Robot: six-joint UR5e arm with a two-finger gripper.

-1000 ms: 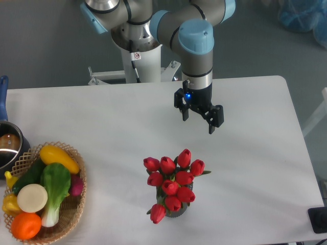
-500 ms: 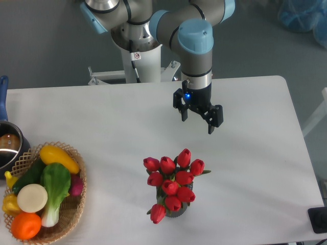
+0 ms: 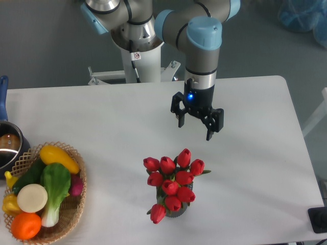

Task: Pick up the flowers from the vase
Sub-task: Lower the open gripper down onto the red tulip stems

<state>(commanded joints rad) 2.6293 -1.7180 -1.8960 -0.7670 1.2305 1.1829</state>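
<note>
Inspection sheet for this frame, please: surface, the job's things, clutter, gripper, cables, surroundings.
Surface: white table, no spills or marks seen.
Job's things: flowers, red tulip buds, standing in the vase near the front edge; the vase is mostly hidden under them.
Clutter: wicker basket of vegetables at front left; metal pot with a blue handle at the left edge, partly out of frame.
Gripper: gripper open, holding nothing, behind the flowers and apart from them.
Cables: nothing seen on the table.
Surroundings: robot base behind the table; blue bag at top right; dark object at lower right, unidentifiable.
</note>
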